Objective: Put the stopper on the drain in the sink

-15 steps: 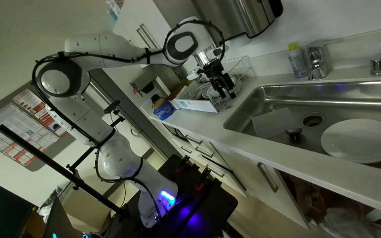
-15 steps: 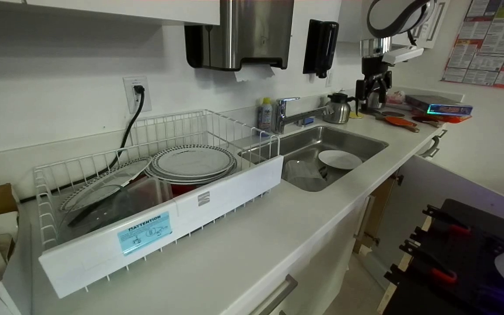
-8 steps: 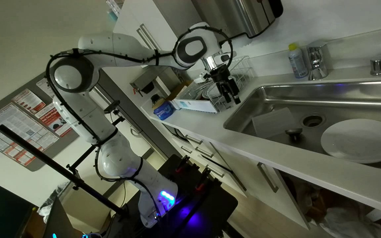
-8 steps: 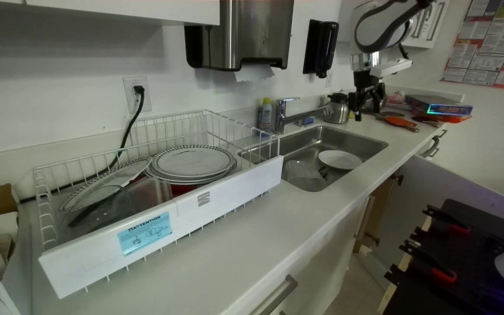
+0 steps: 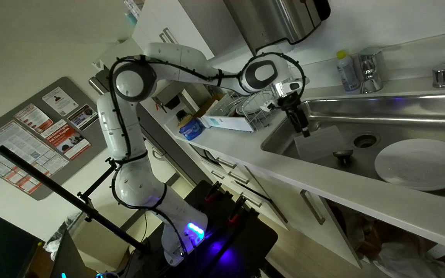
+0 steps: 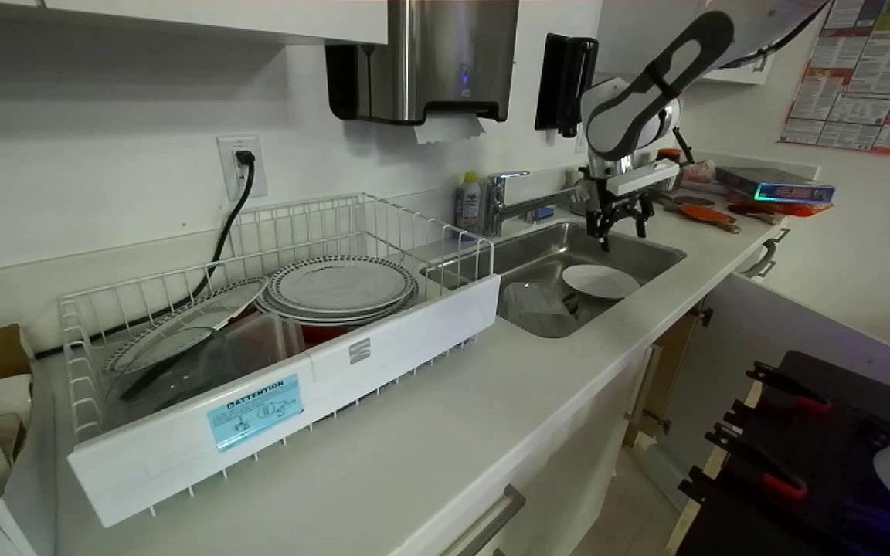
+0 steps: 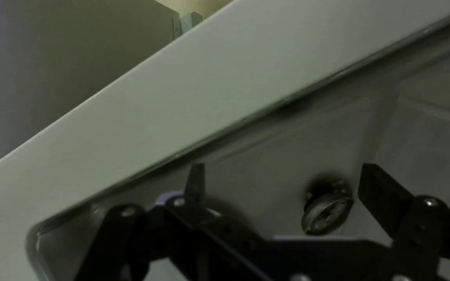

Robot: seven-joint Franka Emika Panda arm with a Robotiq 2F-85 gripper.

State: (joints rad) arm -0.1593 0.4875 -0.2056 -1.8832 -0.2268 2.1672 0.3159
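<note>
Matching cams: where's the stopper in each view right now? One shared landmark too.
In an exterior view: stopper right of centre, left of and below the drain.
In an exterior view: stopper small, dark, right of centre, between translucent item and white plate.
Wrist view: stopper lower right of centre, framed by the open gripper.
Shared landmark: the sink; its rim shows in all three.

metal stopper — near open drain
</note>
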